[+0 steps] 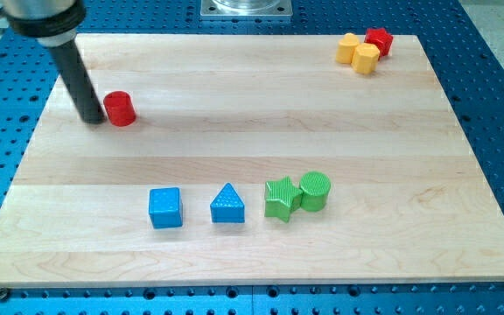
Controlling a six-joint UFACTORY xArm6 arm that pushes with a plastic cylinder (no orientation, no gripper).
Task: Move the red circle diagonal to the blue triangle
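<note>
My tip touches the red circle's left side.

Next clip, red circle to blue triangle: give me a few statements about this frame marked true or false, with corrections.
1. My tip is right beside the red circle, on its left in the view. True.
2. The blue triangle lies between the blue cube and the green star. True.
3. The red circle touches the blue triangle. False: they are far apart, the circle near the view's top left.
4. The green cylinder stands alone at the view's top right. False: it sits against the green star, near the bottom.
5. The red star is next to two yellow blocks. True.
</note>
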